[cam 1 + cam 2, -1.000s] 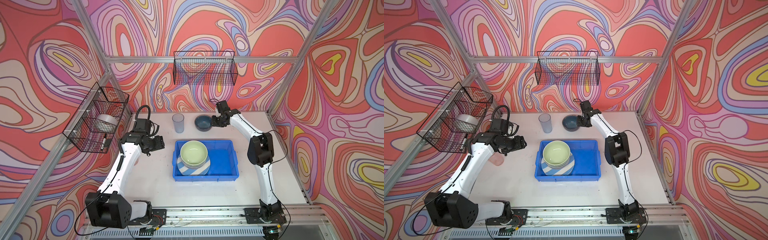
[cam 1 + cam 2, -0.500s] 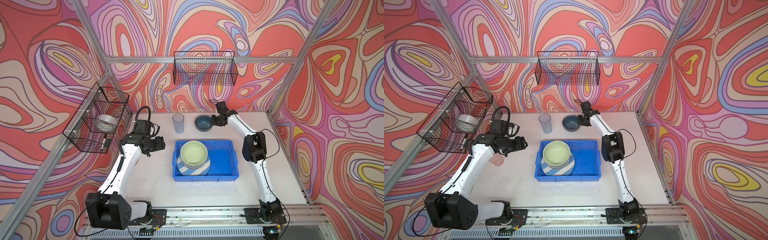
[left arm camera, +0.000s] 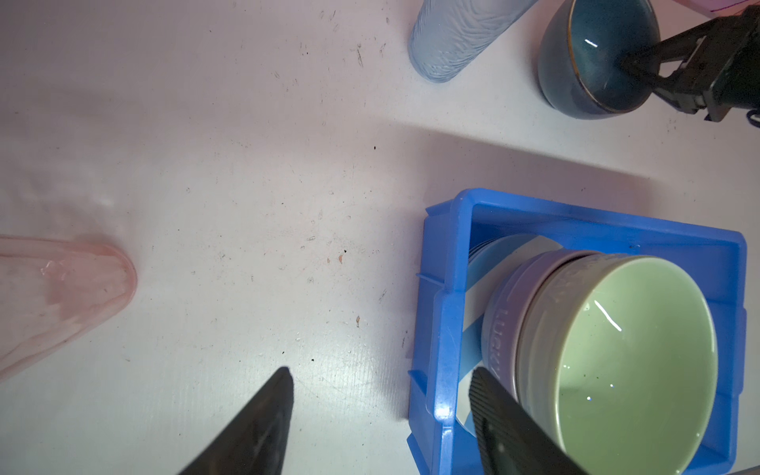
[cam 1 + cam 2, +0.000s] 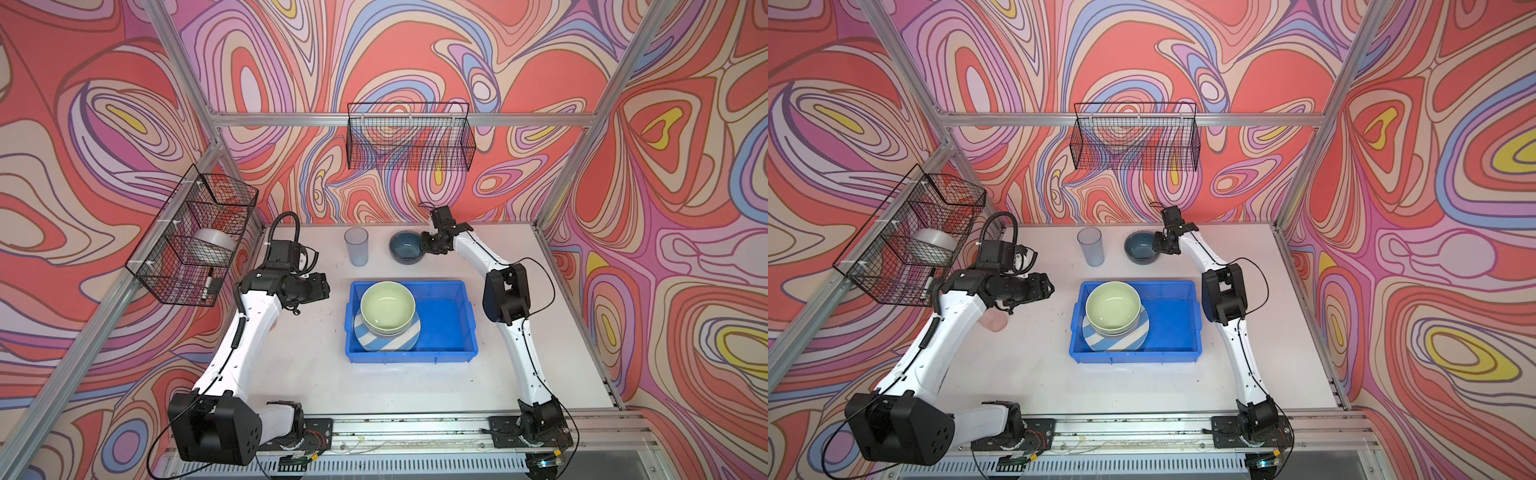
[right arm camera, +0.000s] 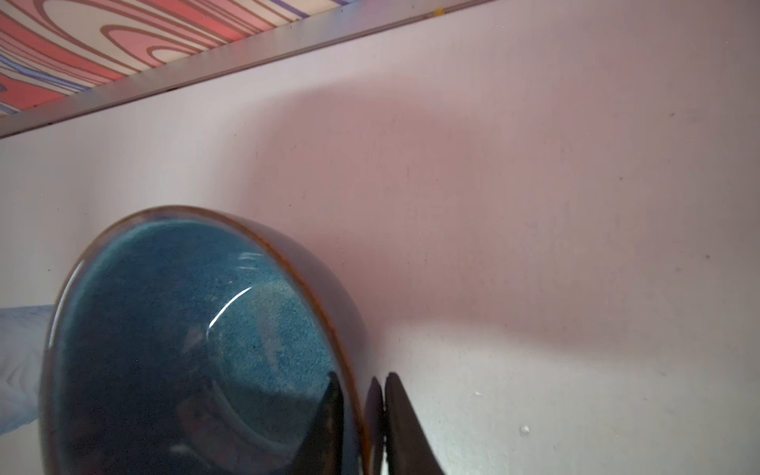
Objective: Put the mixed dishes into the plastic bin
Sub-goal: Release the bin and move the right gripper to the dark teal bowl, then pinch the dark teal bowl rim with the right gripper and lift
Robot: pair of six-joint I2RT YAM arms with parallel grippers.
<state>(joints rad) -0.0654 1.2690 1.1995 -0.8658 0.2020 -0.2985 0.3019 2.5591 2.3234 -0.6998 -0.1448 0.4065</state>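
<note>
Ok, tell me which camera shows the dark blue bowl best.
The right wrist view: the dark blue bowl fills much of it, and the right gripper is seen closed on its rim. Both top views show it nearly whole but small. The left wrist view shows it from afar, partly covered by that gripper.

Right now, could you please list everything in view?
bin: one, blue, table centre.
plate: one, striped, in bin.
lavender bowl: one, on plate.
green bowl: one, pale, in lavender bowl.
dark blue bowl: one, behind bin.
bluish tumbler: one, behind bin.
pink tumbler: one, left of bin.
baskets: two, black, back and left walls.
tape roll: one, whitish, left basket.
left gripper: black, open, left of bin.
right gripper: black, shut on dark blue bowl.
</note>
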